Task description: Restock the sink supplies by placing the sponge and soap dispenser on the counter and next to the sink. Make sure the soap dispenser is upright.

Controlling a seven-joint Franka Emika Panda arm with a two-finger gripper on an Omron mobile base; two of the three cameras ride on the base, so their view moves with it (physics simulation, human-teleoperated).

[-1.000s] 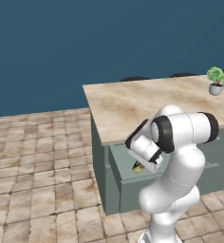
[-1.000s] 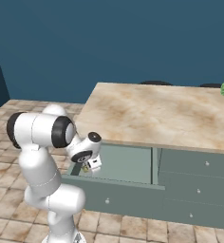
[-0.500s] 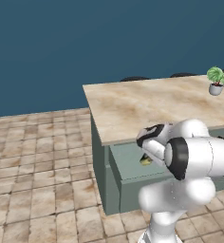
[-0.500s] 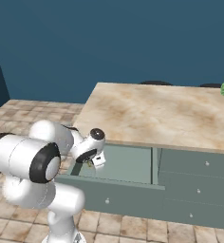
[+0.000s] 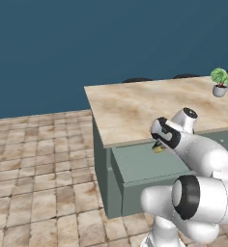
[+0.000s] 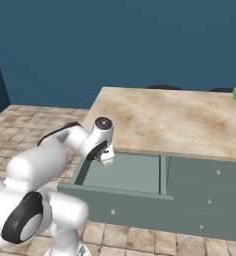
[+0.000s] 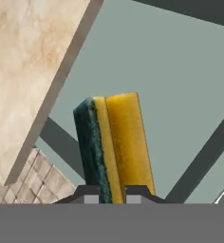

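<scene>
The sponge [image 7: 114,147], yellow with a dark green layer, stands on end between my fingertips, and my gripper [image 7: 112,194] is shut on its lower end. A yellow corner of the sponge [image 5: 158,149] peeks out under the hand in the left base view. My gripper [image 6: 106,159] hangs just above the left end of the open drawer [image 6: 125,172], close under the edge of the island top [image 6: 175,120]. The soap dispenser and the sink are out of view.
The grey-green drawer [image 5: 145,161] sticks out from the island's front toward me. A small potted plant [image 5: 220,82] sits at the island's far right. Shut drawers [image 6: 210,200] fill the cabinet to the right. Tiled floor [image 5: 43,159] lies open to the left.
The arm has folded lower and forward, its elbow swinging toward the cameras. The hand has risen a little out of the drawer with the sponge still held.
</scene>
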